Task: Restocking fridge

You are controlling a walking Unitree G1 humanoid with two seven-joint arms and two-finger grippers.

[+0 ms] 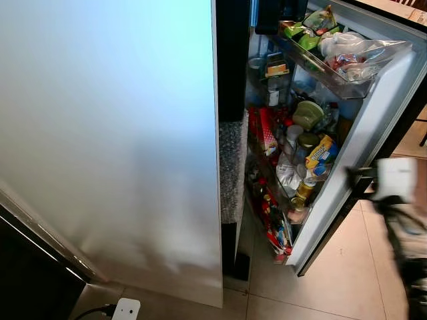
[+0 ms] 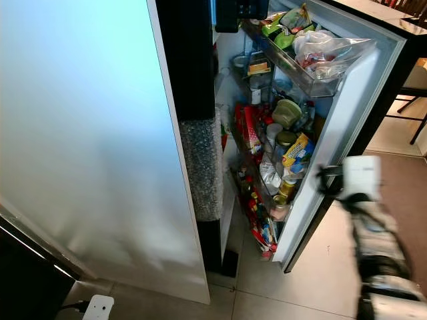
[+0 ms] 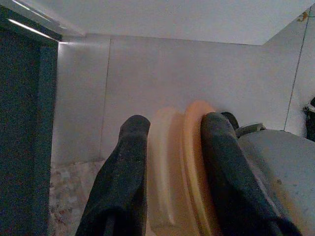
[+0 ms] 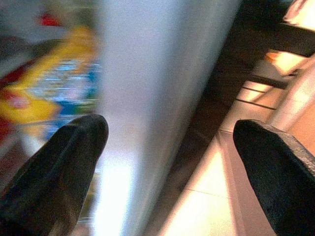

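White and glossy, the fridge door (image 1: pixel 373 127) stands swung open, and everything here is placed against it. Its inner racks are crowded: the top rack (image 1: pixel 333 67) holds green packets and a clear bag (image 1: pixel 353 50) of wrapped food, and below it sit a green lidded tub (image 1: pixel 307 113), a yellow-and-blue packet (image 1: pixel 321 152), jars, and lower down a row of bottles and red packets (image 1: pixel 275 230).

At the door's outer edge, about level with the yellow-and-blue packet, is the right tool (image 4: pixel 170 147). Its two black fingers (image 4: pixel 59 167) are spread wide, one on the inner side of the door's edge and the other on the outer side, with the edge between them; whether they touch it I cannot tell. Its blurred silver arm (image 2: pixel 377 247) comes up from the tiled floor (image 1: pixel 347 267) side of the door.

Away from the door, the left tool (image 3: pixel 172 162) is pinching a pale cream and orange container (image 3: pixel 179 167) between its fingers, in front of a plain white panel (image 3: pixel 172 83).

To the door's left stands a broad white panel (image 1: pixel 107 133), with a strip of bubble wrap (image 1: pixel 232 170) on the fridge's dark edge between panel and door.
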